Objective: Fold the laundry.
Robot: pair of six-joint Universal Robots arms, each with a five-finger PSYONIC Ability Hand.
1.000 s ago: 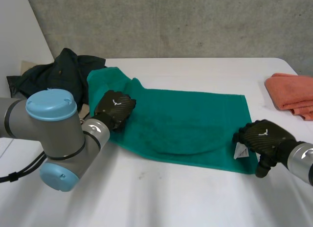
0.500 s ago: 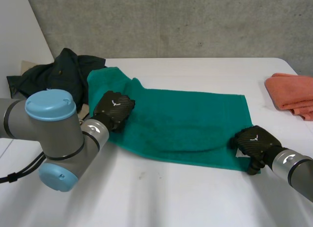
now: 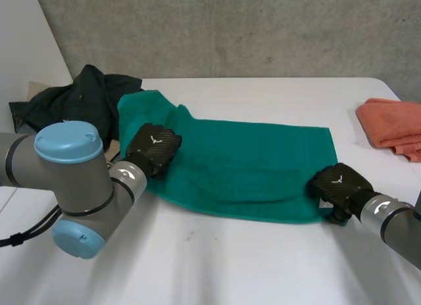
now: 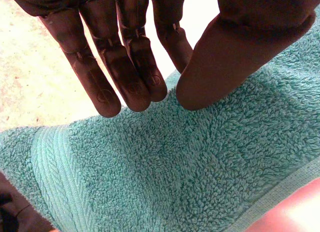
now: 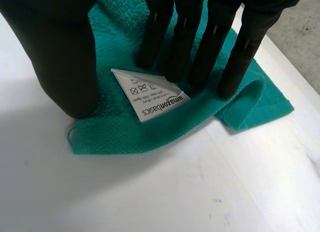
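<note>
Right hand [image 5: 55, 52] and left hand [image 4: 125, 67] sit straight-fingered on towel [image 3: 250, 164] ends, nothing pinched; get thumbs under edges before lifting.

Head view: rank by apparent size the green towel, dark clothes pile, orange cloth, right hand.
1. green towel
2. dark clothes pile
3. orange cloth and right hand look alike; the cloth runs off the view's edge, so unranked.

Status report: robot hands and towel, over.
Left robot hand open on green towel, left edge. Right robot hand open, pressing its label corner. Dark clothes alongside.
</note>
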